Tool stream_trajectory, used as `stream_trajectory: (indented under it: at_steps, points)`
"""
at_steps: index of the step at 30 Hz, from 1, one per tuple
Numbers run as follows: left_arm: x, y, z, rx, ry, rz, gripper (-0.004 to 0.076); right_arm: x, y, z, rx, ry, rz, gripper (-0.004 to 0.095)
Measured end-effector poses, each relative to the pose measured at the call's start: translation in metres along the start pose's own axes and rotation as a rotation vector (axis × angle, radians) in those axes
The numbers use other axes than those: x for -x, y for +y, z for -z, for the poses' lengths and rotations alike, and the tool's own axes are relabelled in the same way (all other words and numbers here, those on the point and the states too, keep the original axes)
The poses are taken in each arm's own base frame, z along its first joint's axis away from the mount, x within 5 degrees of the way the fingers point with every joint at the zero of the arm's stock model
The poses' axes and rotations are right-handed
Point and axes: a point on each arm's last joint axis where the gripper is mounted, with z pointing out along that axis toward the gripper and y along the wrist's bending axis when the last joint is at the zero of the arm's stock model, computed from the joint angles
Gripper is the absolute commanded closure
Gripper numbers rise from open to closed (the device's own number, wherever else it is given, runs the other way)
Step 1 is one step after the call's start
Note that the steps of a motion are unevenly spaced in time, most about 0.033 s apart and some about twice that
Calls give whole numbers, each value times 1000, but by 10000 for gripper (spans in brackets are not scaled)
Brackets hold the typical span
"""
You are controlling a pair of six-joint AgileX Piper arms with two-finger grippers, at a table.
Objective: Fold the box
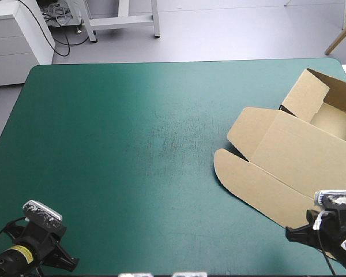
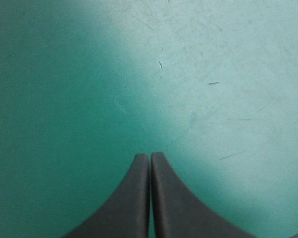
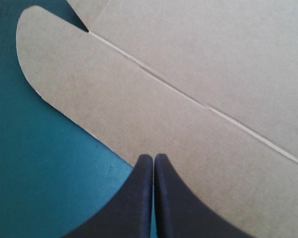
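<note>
Box (image 1: pixel 294 156) lies lid-flat on the bench (image 1: pixel 132 144). My right end effector (image 3: pixel 149 157), clenched empty, hovers at the box's lid flap, likely to raise it; left end effector (image 2: pixel 150 156), clenched, idles well apart.

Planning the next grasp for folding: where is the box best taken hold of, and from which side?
Probably the rounded flap of the box, which lies flat with its free edge toward the table's near side. Come from that free edge, over the teal-green cover; the right hand, shut, hangs just there and must open first.
</note>
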Motion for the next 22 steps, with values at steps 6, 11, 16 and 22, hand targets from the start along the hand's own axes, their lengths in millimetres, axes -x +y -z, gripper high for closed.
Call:
stream_trajectory:
  at_steps: [6,11,16,22]
  points:
    - [-3,0,0,-3,27,0,734,-22,3,-6,12,-17,59,922]
    - [-3,0,0,-3,29,4,734,-25,6,-1,19,-68,68,922]
    - [-3,0,0,-3,29,4,734,-26,6,-1,19,-77,67,922]
    - [-3,0,0,-3,29,4,734,-23,5,-1,11,-108,66,922]
